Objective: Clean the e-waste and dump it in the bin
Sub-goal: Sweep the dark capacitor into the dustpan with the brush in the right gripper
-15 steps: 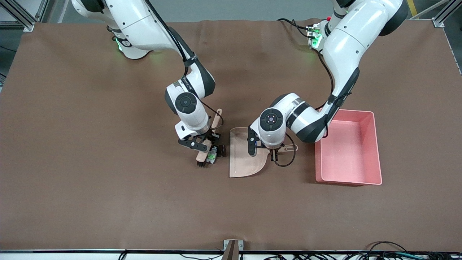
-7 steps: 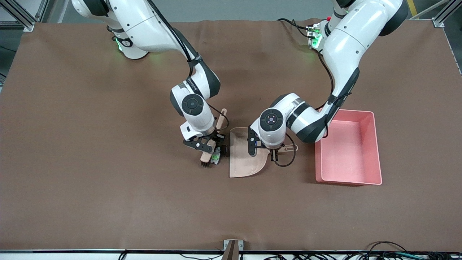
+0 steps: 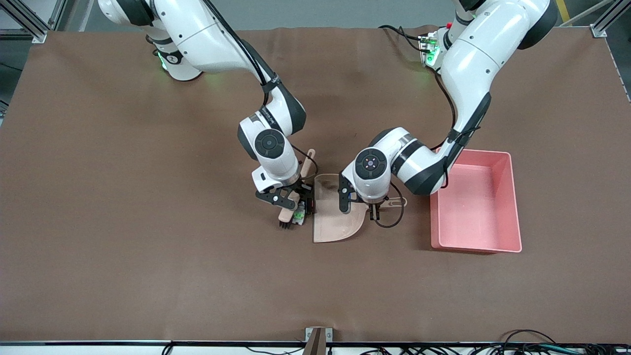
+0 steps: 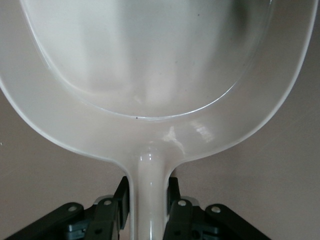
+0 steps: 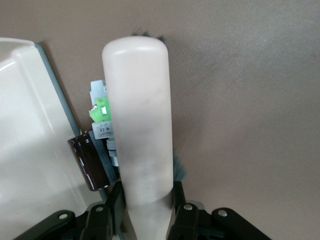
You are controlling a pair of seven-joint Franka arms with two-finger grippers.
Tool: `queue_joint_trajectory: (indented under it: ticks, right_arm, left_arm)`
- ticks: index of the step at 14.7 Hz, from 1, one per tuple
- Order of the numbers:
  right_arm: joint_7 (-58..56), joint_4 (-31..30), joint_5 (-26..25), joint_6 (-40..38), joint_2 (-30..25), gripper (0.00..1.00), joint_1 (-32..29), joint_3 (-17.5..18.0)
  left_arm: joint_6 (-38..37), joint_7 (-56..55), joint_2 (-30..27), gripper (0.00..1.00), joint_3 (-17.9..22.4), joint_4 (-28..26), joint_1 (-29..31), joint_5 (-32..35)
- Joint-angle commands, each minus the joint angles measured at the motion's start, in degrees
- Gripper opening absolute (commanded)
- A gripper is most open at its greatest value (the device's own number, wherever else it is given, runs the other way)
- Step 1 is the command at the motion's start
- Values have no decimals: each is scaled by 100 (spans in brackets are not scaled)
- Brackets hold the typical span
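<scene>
The right end effector [image 3: 291,199] reached down to the table [image 3: 123,197], clamped on a brush [image 5: 140,125] that half hid the green-and-white component [image 5: 98,112] and maroon cylinder [image 5: 90,162] at the dustpan [image 3: 335,222] lip. The left end effector [image 3: 367,209] gripped the dustpan handle, beside the pink bin [image 3: 512,197].

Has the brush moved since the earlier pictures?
Yes. The brush in the right pincer has swept toward the dustpan, which stayed put.
</scene>
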Motion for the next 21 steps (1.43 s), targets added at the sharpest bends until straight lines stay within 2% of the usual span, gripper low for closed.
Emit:
queue_joint_trajectory:
  ticks: [1, 15, 21]
  right_arm:
    - [204, 290, 4, -71, 192, 0, 58, -15]
    - [257, 765, 154, -255, 421, 0, 102, 108]
    - [265, 1151, 189, -255, 702, 0, 137, 134]
  left_arm:
    - [-56, -93, 107, 22, 14, 100, -70, -16]
    - [-56, -172, 107, 22, 14, 100, -78, -16]
    - [-56, -172, 107, 22, 14, 100, -78, -7]
